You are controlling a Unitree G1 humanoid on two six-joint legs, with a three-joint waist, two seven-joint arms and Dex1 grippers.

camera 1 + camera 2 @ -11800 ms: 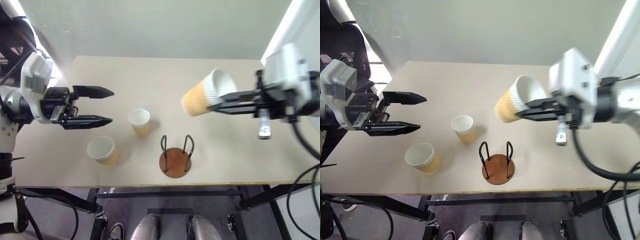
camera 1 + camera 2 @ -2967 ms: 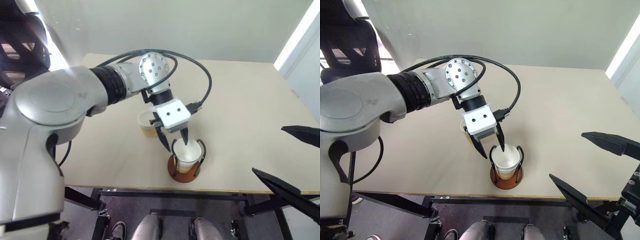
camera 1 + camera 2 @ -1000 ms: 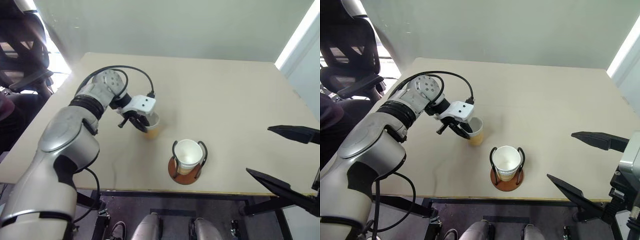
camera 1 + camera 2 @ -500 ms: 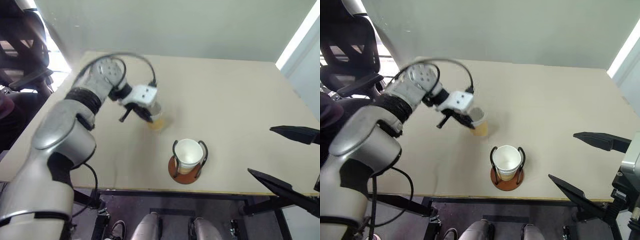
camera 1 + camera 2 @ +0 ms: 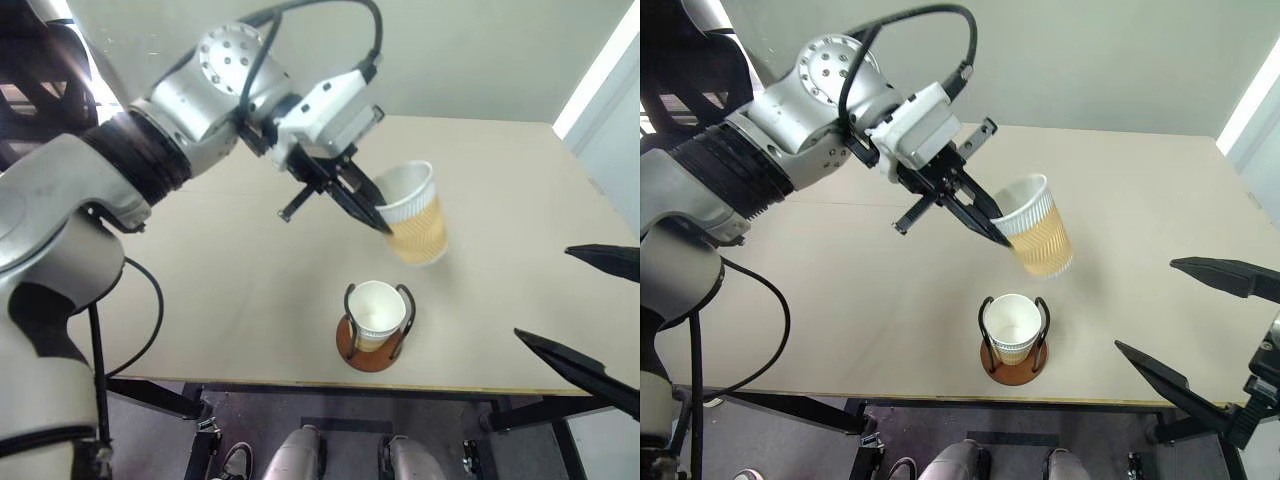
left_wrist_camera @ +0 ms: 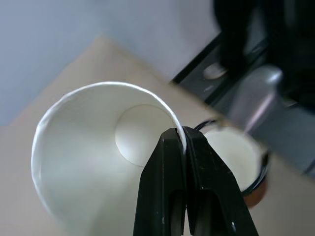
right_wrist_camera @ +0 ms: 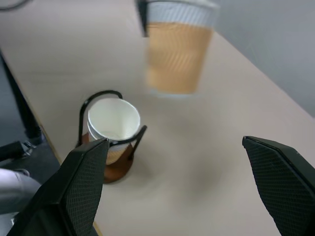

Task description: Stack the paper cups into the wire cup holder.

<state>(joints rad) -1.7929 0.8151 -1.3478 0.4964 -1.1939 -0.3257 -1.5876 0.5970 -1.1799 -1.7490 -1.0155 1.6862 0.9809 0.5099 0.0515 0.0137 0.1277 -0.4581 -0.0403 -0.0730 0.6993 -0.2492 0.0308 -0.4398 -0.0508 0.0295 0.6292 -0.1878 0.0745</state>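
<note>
Paper cups already nested in the wire cup holder (image 5: pixel 372 340): the stack (image 5: pixel 378 312) sits upright between the two wire loops, and a second rim just below the top one in the right wrist view shows at least two cups there. One more cup (image 5: pixel 410 213) is in the air, above and slightly beyond the holder, tilted, mouth up. The left pincer (image 5: pixel 380 215) is clenched on that cup's rim, one finger inside and one outside. The right pincer (image 5: pixel 1190 320) stands released and empty, well to the right of the holder. Judged remaining: bring the carried cup over the holder, lower it into the stack, let go
</note>
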